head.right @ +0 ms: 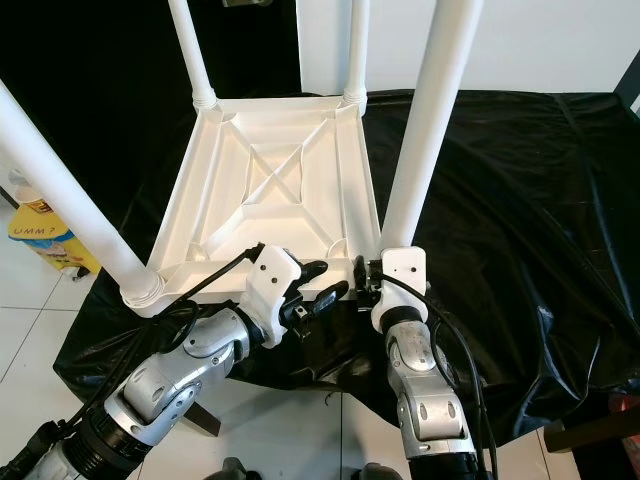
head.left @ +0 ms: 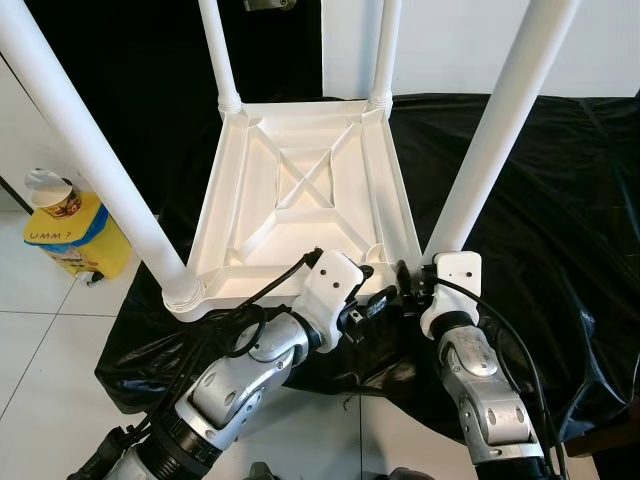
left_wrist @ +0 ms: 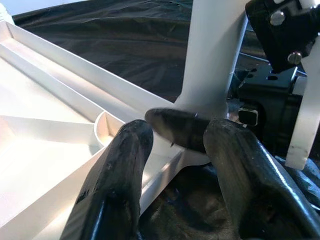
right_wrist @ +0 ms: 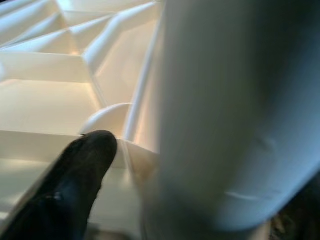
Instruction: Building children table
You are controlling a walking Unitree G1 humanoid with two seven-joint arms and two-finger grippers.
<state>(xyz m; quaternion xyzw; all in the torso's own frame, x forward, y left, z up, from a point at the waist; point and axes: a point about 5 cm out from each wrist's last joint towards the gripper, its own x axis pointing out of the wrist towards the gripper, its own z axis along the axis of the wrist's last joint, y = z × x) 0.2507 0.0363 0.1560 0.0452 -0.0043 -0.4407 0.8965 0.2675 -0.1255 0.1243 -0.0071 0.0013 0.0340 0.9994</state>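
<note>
A white plastic children's table (head.left: 213,180) lies upside down on a black cloth (head.left: 560,220), with its legs pointing up. My right gripper (head.left: 408,287) is at the near right corner, open around the base of the near right leg (head.left: 497,135). That leg (right_wrist: 235,115) looms beside one of its fingers (right_wrist: 82,172); the other finger is hidden. My left gripper (head.left: 375,300) reaches in from the left to the same corner. It is open (left_wrist: 175,145), and its fingers (left_wrist: 122,170) straddle the table's rim just below the leg base.
A yellow container (head.left: 78,237) with a white-capped jar on it stands on the tiled floor at the left. The near left leg (head.left: 95,160) slants across the left side. The black cloth hangs over the front edge. A white wall is behind.
</note>
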